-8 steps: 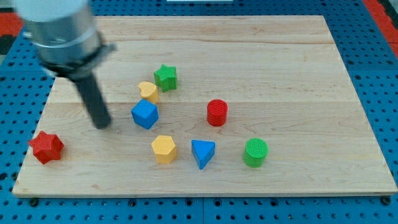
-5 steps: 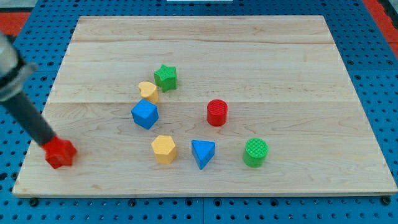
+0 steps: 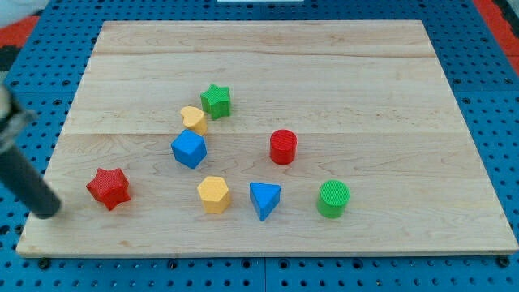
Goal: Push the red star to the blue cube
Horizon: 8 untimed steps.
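Observation:
The red star [image 3: 108, 187] lies on the wooden board [image 3: 268, 73] at the lower left. The blue cube [image 3: 189, 149] sits to its upper right, about a hundred pixels away. My tip [image 3: 49, 211] is at the view's left, near the board's left edge, to the lower left of the red star and apart from it. The rod rises from the tip toward the view's upper left.
A yellow heart [image 3: 193, 119] and a green star [image 3: 216, 100] sit just above the blue cube. A yellow hexagon [image 3: 213, 195], a blue triangle [image 3: 264, 199], a red cylinder [image 3: 283, 147] and a green cylinder [image 3: 333, 199] lie to the right.
The red star has slid right, from the board's left edge toward the blue cube. My tip went from beside the cube down left, touched the star, and now sits lower left of it.

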{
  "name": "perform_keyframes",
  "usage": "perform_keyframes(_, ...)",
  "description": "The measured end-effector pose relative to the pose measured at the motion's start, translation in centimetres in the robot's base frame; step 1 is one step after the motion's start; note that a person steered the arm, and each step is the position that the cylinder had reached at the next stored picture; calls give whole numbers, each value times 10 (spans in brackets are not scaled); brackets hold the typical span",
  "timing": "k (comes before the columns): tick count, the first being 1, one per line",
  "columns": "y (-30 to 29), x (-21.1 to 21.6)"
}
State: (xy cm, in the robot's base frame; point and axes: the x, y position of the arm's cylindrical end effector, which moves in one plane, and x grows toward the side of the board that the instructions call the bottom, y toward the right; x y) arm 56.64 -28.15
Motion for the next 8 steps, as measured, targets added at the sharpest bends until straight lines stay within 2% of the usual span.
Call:
perform_keyframes(1, 32, -6)
perform_keyframes(2, 109, -10)
perform_keyframes(3, 113, -11)
perform_keyframes(4, 44, -23)
perform_keyframes(6, 138, -39)
perform_keyframes(8, 137, -40)
